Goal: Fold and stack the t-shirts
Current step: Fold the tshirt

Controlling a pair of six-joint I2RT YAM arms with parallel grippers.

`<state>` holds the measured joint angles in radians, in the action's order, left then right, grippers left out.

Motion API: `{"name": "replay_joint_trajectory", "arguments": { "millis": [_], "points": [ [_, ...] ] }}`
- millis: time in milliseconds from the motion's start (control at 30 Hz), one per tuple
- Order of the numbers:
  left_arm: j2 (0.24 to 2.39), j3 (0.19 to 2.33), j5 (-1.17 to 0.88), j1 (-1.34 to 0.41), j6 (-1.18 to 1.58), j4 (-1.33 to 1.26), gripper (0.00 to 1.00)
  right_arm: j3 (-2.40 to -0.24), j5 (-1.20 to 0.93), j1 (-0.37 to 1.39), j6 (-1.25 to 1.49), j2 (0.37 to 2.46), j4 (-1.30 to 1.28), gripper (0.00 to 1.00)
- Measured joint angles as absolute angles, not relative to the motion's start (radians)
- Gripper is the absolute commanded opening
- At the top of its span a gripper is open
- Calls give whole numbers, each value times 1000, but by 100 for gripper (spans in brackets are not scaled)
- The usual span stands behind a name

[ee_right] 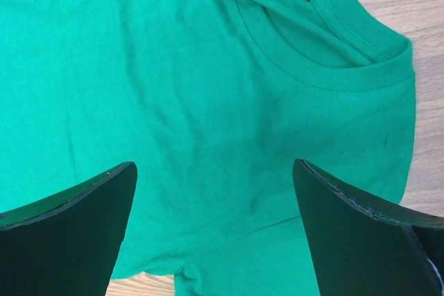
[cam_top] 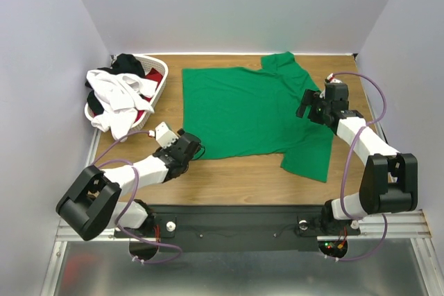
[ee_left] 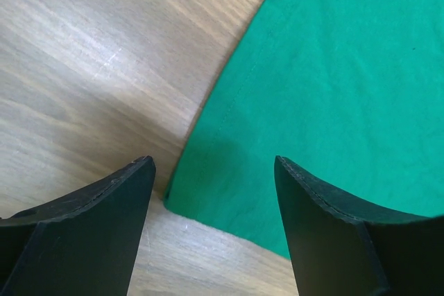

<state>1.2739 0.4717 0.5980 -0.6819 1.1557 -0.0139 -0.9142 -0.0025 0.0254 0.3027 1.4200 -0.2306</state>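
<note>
Table [cam_top: 243, 178]: wood, lying across the middle of the top view.
Green shirt [cam_top: 243, 109]: lying spread flat at centre and right of the table, collar toward the right, one sleeve reaching toward the lower right.
Basket [cam_top: 161, 86]: sitting at upper left, holding the other shirts.
White shirt [cam_top: 114, 98]: spilling over the basket's left rim.
Black shirt [cam_top: 128, 64]: bunching at the basket's top.
Red shirt [cam_top: 154, 76]: peeking out beneath them.
Left gripper [ee_left: 214, 164]: jaws standing wide, gripping nothing, framing the green shirt's lower-left hem corner.
Right gripper [ee_right: 215, 168]: jaws gaping wide, holding nothing, hovering over the cloth below the collar.
</note>
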Motion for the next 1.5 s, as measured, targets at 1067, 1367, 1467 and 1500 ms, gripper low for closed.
{"name": "replay_joint_trajectory", "arguments": {
  "millis": [1067,1367,1467,1500],
  "points": [
    [1358,585,561,-701,1171,199,42,-899,-35,12,308,1391,-223,100],
    [1358,588,526,-706,1176,222,6,-894,-42,-9,310,1373,-219,100],
    [1351,588,519,-706,1160,229,3,-884,-45,-13,311,1369,-217,100],
    [1347,588,518,-706,1155,232,3,-881,-48,-13,311,1369,-218,100]
  ]
}}
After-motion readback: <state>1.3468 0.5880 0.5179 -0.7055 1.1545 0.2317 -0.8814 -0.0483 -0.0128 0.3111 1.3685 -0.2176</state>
